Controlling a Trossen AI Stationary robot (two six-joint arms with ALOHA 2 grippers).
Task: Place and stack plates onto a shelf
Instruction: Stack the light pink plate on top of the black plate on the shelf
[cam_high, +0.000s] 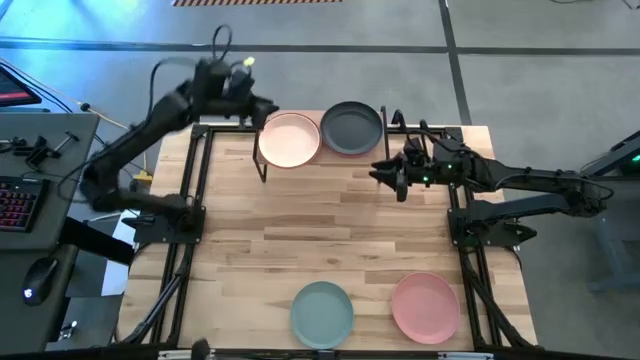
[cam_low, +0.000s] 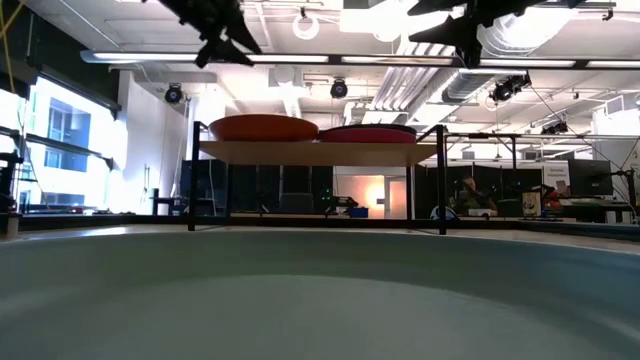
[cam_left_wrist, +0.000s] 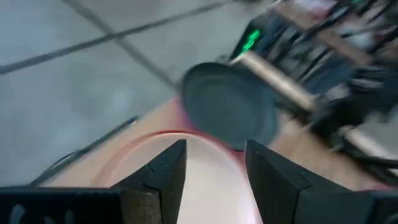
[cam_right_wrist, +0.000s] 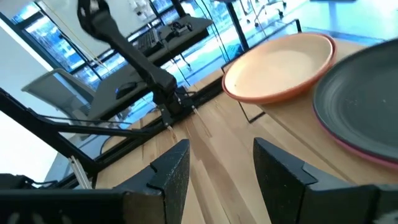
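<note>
Your shelf (cam_high: 300, 172) stands at the far edge of the worktop (cam_high: 330, 230), and it carries two stacks side by side. The cream peach plate (cam_high: 289, 139) tops the stack nearer the far left corner, with an orange rim showing beneath it in the right wrist view. The dark grey plate (cam_high: 351, 128) tops its neighbour, with a magenta pink edge (cam_right_wrist: 348, 148) peeking out from under it. From table height you see the orange plate (cam_low: 262, 127) and the magenta one (cam_low: 368, 134) resting on the shelf's wood top.

Two plates lie on the worktop's near edge, well apart from the shelf: the pale teal plate (cam_high: 321, 309) near the middle and the salmon pink plate (cam_high: 425, 306) toward the near right corner.

Your left gripper (cam_high: 268, 110) hangs just over the far left rim of the peach plate, its fingers (cam_left_wrist: 165, 171) spread and holding nothing. Your right gripper (cam_high: 383, 172) hovers beside the shelf's right end, fingers (cam_right_wrist: 171, 168) likewise parted and empty.

A keyboard (cam_high: 14, 205) and a mouse (cam_high: 40, 276) sit on a desk off the worktop's left edge. No writing is legible.
</note>
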